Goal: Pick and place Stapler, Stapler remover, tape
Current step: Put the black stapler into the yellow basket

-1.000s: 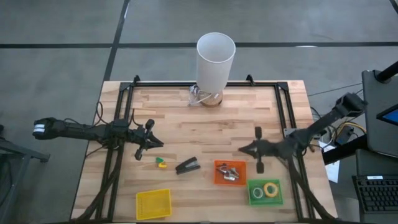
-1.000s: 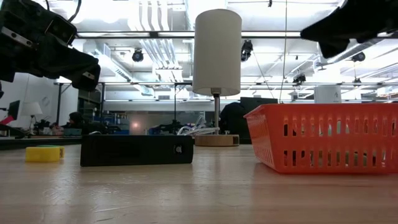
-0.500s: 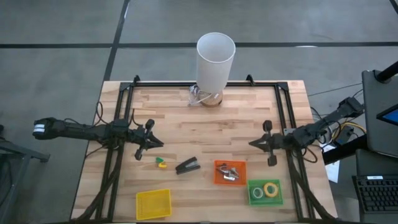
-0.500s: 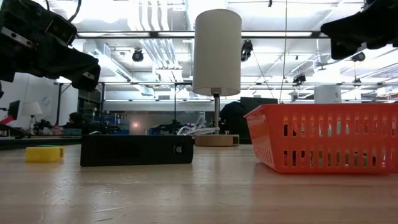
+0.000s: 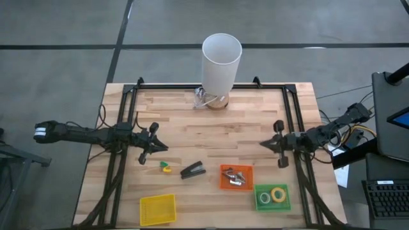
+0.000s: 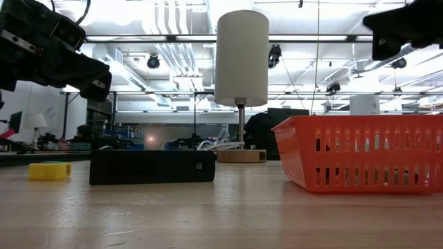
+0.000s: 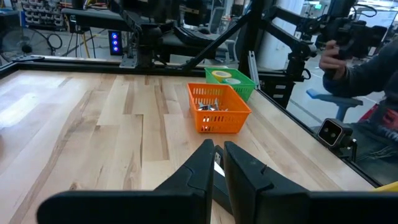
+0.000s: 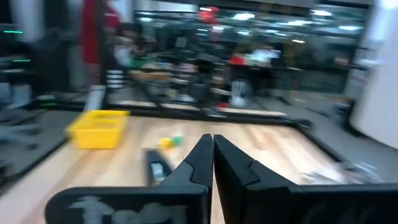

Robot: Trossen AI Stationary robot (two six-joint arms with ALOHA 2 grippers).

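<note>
The black stapler lies flat on the table, side-on in the low view. A small yellow and green stapler remover lies just left of it, resting flat. A yellow tape roll lies in the green basket. Metal pieces lie in the orange basket. My left gripper hovers shut above the table, left of and beyond the stapler. My right gripper hovers shut near the right rail, touching nothing.
A tall white cylinder on a round base stands at the far edge's middle. An empty yellow basket sits at the near left. Black frame rails run along both sides. A person shows beyond the near edge.
My right gripper has drawn back toward the table's right edge and slightly toward the far edge, away from the orange basket, staying shut. The left arm and all objects have kept still.
</note>
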